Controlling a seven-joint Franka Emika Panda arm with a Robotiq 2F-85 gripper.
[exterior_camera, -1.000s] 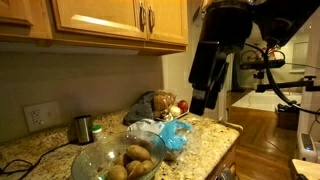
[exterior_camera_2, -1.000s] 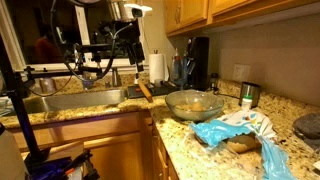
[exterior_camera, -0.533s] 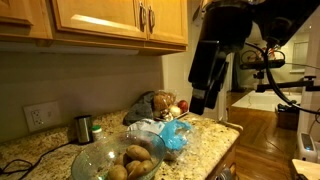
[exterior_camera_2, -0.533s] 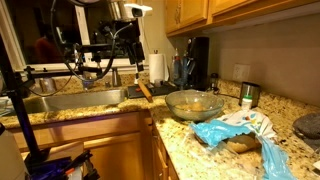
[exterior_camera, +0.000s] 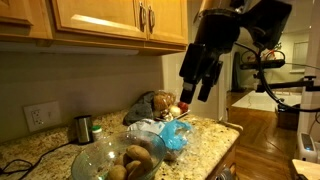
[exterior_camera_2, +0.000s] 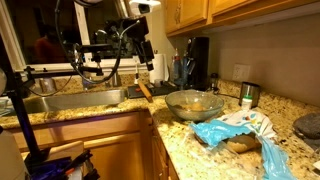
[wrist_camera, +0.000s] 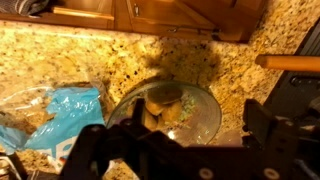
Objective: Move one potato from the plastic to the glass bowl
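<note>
Granite countertop [exterior_camera: 200,135], speckled tan and brown, runs under honey-coloured wooden cabinets [exterior_camera: 110,20] in a home kitchen. A steel sink [exterior_camera_2: 70,100] is set into the counter, and a wall outlet [exterior_camera: 38,117] has a small metal cup [exterior_camera: 83,128] in front of it.

Item: glass bowl [exterior_camera: 100,160], large and clear, stands on the counter and shows in both exterior views; several brown potatoes [exterior_camera: 137,157] lie in it.

Item: plastic [exterior_camera: 168,135], light blue and crinkled, lies just beside the bowl. Its contents cannot be made out clearly.

Item: gripper [wrist_camera: 175,125], raised well above the counter and off to the side of the bowl. In the wrist view its two dark fingers [wrist_camera: 90,145] stand wide apart, with the bowl and potatoes visible below in the gap. It holds nothing and touches nothing. In an exterior view it hangs high beside the cabinets [exterior_camera: 196,92].
</note>
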